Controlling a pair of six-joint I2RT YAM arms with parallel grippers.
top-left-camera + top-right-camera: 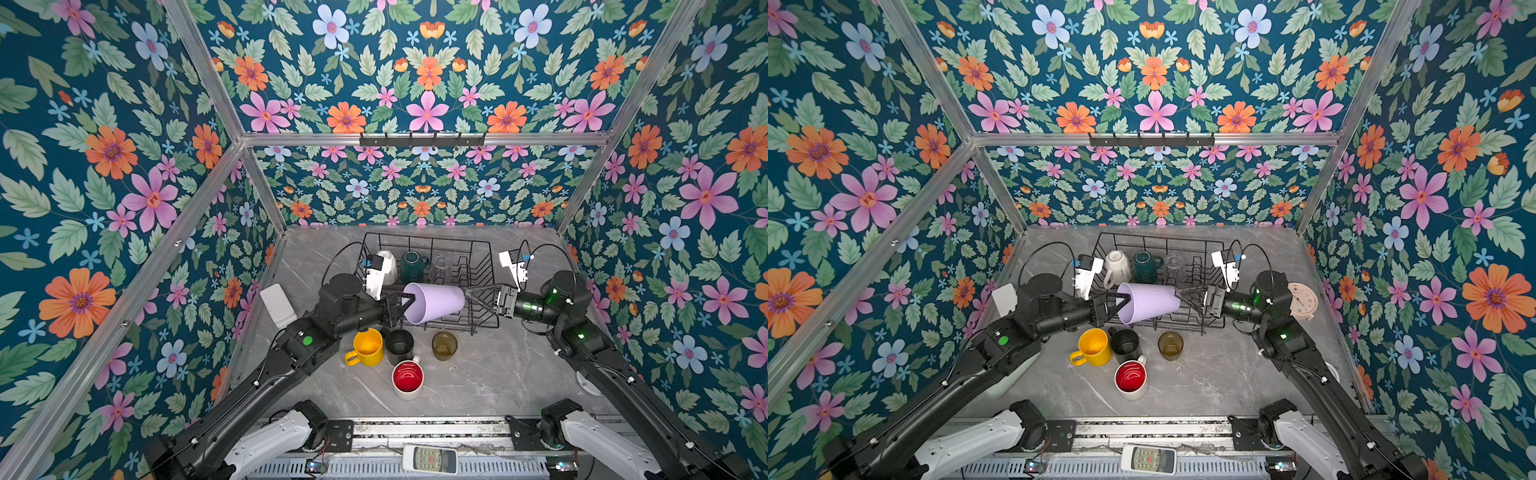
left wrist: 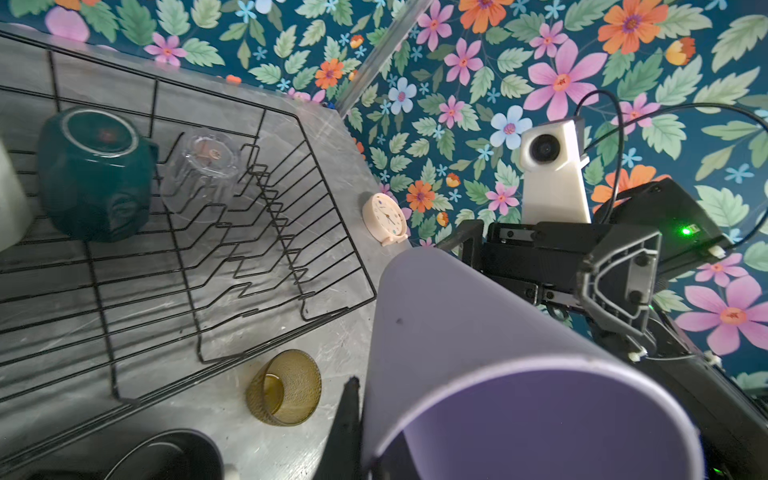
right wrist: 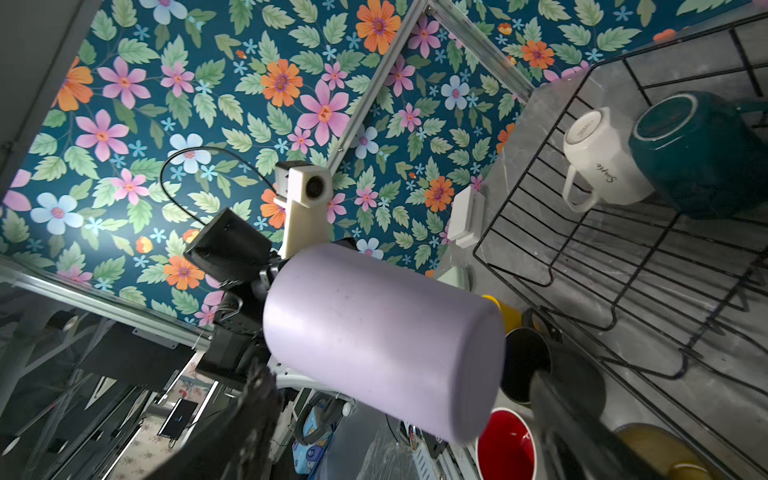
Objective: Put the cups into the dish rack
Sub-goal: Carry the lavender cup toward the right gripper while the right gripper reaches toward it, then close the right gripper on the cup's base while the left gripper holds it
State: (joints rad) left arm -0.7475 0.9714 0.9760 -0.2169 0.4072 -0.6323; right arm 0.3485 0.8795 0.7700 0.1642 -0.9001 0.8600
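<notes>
The lilac tumbler point(image 1: 434, 305) hangs sideways over the dish rack point(image 1: 478, 257), three cups point(image 1: 411, 266) inverted inside, four others point(image 1: 368, 347) upright outside.

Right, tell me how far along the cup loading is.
Done: white mug, green mug and glass sit upside down in the rack. In hand: left tool holds the lilac cup by its rim, sideways over the rack; right tool open at its base. Remaining: yellow mug, black mug, amber cup and red mug on the table.

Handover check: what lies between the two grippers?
The lilac tumbler, sideways: left gripper grips its rim, right gripper open at its base; seen in both top views.
</notes>
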